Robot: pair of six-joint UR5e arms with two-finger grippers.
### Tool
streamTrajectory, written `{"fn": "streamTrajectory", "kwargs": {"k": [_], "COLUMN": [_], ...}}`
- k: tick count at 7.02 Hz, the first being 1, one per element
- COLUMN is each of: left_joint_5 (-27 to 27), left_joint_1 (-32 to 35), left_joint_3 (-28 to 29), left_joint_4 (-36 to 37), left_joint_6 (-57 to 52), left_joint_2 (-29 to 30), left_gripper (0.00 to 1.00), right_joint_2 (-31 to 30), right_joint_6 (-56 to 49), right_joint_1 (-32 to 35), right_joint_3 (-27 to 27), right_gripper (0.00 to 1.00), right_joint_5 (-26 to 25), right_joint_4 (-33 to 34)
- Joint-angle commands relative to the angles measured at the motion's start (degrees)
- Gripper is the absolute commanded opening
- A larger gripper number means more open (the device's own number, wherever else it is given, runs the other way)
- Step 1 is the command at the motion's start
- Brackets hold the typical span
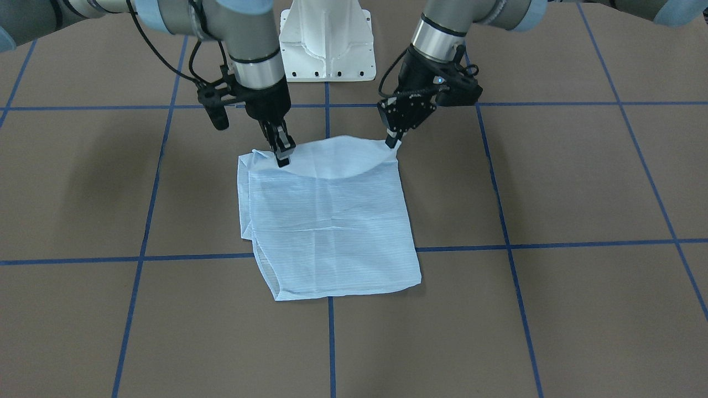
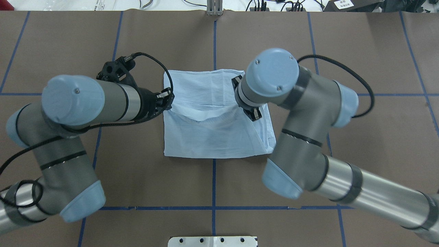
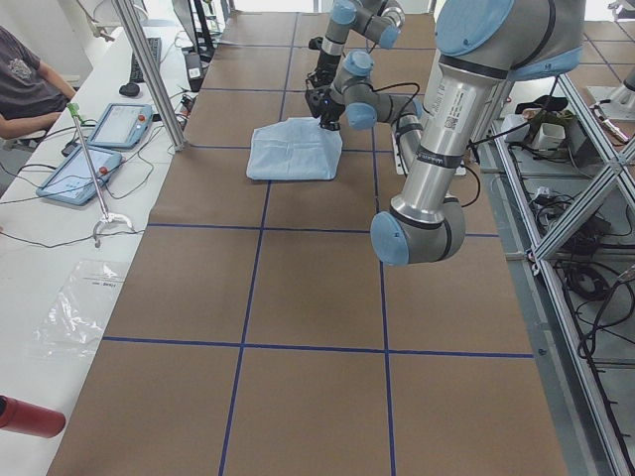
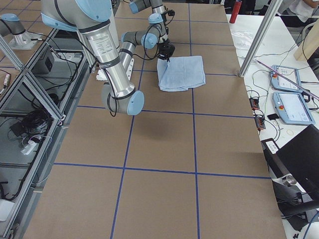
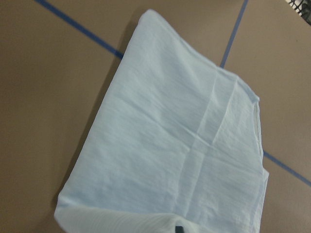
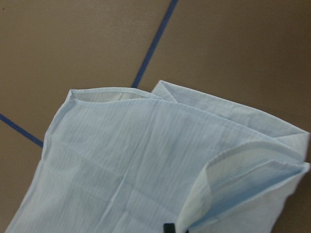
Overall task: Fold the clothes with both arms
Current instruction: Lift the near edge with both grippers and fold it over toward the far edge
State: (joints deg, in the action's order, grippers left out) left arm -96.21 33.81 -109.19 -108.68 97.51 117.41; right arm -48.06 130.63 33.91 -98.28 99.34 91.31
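Soft, even light falls from above on the matte brown paper-covered table (image 1: pixel 553 177), which shows no glare. Broad, faint-edged shadows lie on it to either side of the thin light-blue striped shirt (image 1: pixel 332 221). Bright streaks run along the polished silver tube of the right grey-silver jointed robot arm (image 2: pixel 377 193). Both wrist views are soft, and the shirt's nearest fold is blurred. The white bench (image 2: pixel 68 4) on the far side looks washed out.

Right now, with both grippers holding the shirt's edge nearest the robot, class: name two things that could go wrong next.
1. The left gripper seems to pinch only a corner tip of the shirt; it may slip free.
2. The right gripper grips inboard of its corner, so loose layers there could splay or crease.
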Motion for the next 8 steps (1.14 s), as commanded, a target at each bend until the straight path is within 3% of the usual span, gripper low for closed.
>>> {"fn": "streamTrajectory", "kwargs": {"k": [1, 6, 7, 8], "left_joint_5": [-0.2, 0.0, 0.0, 0.0], "left_joint_1": [3.9, 8.1, 8.6, 9.2], "left_joint_3": [14.6, 37.7, 41.3, 41.8], "left_joint_4": [-11.1, -24.3, -27.7, -27.9], "left_joint_6": [-2.4, -7.1, -8.8, -10.9], "left_joint_2": [3.5, 12.6, 12.6, 13.0], "left_gripper": [0.00, 0.00, 0.41, 0.99], "right_joint_2": [10.4, 15.7, 16.2, 16.7], "right_joint_6": [-3.8, -8.5, -10.6, -14.5], "right_joint_1": [4.2, 7.0, 7.0, 7.6], "right_joint_3": [23.0, 42.9, 47.6, 47.8], "right_gripper": [0.00, 0.00, 0.69, 1.00], "right_joint_5": [2.6, 4.7, 4.5, 4.5], "right_joint_4": [-9.6, -27.9, -33.5, -33.7]}}
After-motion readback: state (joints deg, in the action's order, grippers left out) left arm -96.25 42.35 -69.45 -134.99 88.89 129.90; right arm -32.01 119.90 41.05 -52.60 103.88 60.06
